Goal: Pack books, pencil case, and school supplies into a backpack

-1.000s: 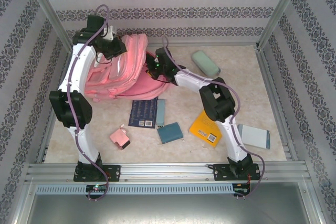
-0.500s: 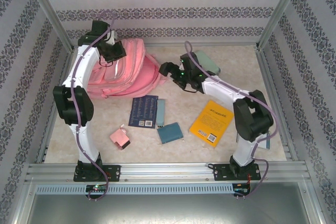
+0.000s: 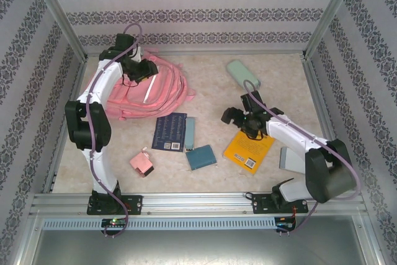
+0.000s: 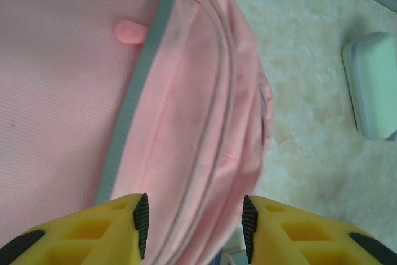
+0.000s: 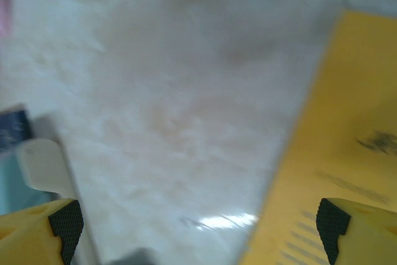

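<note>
Backpack [image 3: 164, 91] hugs far-left edge; open tabletop [image 3: 208, 74] separates it from pencil case [image 3: 242, 74].

Pink backpack [image 3: 166, 93] (grey stripe [image 4: 133, 100]), yellow-orange book [image 3: 249, 151]

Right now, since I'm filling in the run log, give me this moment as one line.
left fingers: open over pink backpack | right fingers: open over table beside yellow-orange book | mint pencil case: on table, unpacked
</note>
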Tool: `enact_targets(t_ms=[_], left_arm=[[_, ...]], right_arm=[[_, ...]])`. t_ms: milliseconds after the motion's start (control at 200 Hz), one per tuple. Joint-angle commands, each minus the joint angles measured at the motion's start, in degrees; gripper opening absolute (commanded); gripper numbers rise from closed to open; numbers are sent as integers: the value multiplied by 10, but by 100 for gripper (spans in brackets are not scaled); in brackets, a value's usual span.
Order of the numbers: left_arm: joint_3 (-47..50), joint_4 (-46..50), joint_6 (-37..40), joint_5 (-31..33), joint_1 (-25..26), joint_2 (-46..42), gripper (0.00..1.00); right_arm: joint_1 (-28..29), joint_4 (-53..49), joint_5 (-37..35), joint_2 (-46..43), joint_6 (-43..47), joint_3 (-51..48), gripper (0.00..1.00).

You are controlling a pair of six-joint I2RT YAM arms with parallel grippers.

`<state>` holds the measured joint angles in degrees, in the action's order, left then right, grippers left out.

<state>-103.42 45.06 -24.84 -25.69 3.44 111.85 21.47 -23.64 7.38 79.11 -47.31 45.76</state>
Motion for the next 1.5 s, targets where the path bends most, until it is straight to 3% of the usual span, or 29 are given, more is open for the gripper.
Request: enact_targets(t_ms=[0,320,470,764,1104,1294,1494], left_arm=[[27,-38,-18,-24,19,-49,47],[83,-55,-27,-25,86,-81,51],[115,-66,-34,-21,108,-95,50],[161,-92,-54,-23,163,-89,50],[150,-138,-77,-34,239,-23,47],[109,-136,-65,-34,274,42,43],[48,-118,-45,-31,298,114,42]], right_arm=[[-9,-30,-42,-25,2,-39,98],[-16,59,22,79,-6,-45,98],[-16,99,49,132,-4,2,98],[-20,79,79,235,25,147,98],[-51,16,20,111,64,92,98],[-95,48,52,38,55,-8,98],[-104,83,87,45,53,-44,78]])
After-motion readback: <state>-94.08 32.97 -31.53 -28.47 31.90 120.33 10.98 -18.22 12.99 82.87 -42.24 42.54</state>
